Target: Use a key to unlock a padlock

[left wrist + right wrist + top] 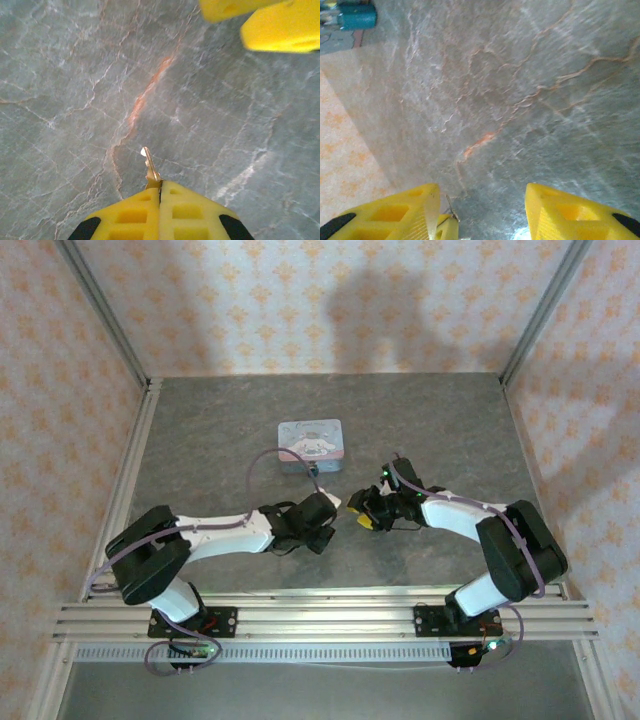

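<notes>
- The left gripper (160, 187) has its jaws pressed together on the key (149, 166). It pinches the head, and the blade points to 12 o'clock in the left wrist view.
- I judge the key to be light, stiff, thin and slippery. It is best held flat by the head, so it does not twist.
- The right gripper (482, 210) is spread and holds nothing, just beside the key's tip.
- The padlock (313, 471) is perhaps the dark speck at the tin's (312, 443) 6 o'clock edge; it is too small to be sure.
- The table (200, 430) has open room, and its edges are well apart from both grippers.
</notes>
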Motion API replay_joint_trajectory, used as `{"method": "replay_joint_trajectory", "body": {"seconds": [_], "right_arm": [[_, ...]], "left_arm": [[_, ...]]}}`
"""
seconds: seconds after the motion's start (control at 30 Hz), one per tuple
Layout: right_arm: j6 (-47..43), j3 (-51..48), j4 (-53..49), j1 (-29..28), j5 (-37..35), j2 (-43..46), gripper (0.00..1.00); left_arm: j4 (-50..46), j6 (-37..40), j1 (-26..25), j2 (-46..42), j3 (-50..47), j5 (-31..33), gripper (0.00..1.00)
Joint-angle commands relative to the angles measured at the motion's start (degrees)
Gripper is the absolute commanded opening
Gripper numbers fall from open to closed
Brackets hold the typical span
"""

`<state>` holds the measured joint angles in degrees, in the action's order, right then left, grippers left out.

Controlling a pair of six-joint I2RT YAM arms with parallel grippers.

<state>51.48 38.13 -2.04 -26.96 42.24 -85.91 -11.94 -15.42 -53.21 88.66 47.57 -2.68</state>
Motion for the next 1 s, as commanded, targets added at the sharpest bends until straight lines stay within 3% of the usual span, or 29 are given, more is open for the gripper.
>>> {"method": "replay_joint_trajectory", "body": {"seconds": [0.0,0.33,0.97], "right_arm": [[-0.3,0.9,1.7,-0.3,5.3,0.5,0.49],[-7.9,8.1,-8.8,-0.5,14.7,5.0,0.48],[-12.6,12.7,-17.1,-3.5,16.2,8.5,0.39]], "left_arm": [[1.7,3.0,0.4,-4.7,-0.6,-1.3,0.0],[-2.6,6.3,0.8,-13.9,-0.3,-3.2,0.0],[-3.0,5.1,1.1,-18.0,-0.4,-7.1,0.0]]}}
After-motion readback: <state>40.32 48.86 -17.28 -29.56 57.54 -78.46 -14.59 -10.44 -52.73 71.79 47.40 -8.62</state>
